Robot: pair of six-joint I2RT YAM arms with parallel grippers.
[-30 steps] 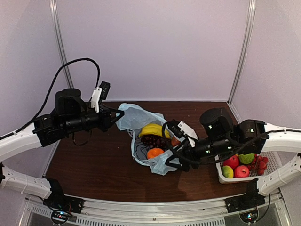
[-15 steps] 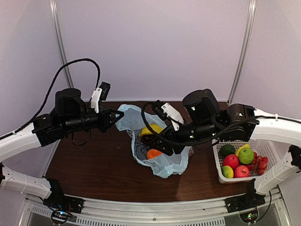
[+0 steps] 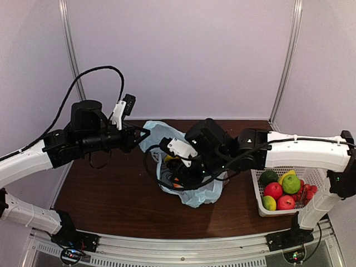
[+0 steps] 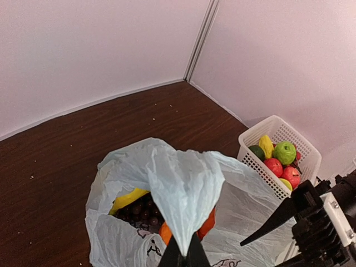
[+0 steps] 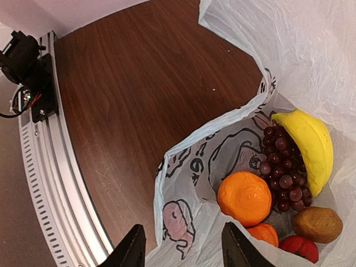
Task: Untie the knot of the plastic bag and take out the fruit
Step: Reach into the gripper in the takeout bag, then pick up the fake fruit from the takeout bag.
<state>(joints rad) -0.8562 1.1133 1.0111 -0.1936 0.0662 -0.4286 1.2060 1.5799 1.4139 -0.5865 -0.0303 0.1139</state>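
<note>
The bag point(image 5: 183, 219) lies in the middle of the worktop point(image 5: 128, 83) and its mouth is open. I can see no knot, so I judge that the untying is done and the step in hand is taking out fruit. The left tool point(image 4: 183, 255) is closed on one ear of the bag and holds it up, which makes the mouth stand wide. The right tool point(image 5: 183, 245) hangs over the near rim of the bag, jaws apart, with nothing gripped.

Inside lie an orange point(image 5: 245, 197), grapes point(image 5: 281, 167), a banana point(image 5: 308, 147) and a brown fruit point(image 5: 317, 223). The orange is nearest to the right tool and lies on top, so it is a good first choice.

The right tool should pass over the rim, not onto it; otherwise the thin plastic may be pinched together with the fruit. It should close at the widest part of the orange, because a round smooth fruit can slip. The left tool should hold the ear high and steady, as a fallen ear would cover the fruit. Then lift straight up, probably toward the basket point(image 4: 278, 119).
</note>
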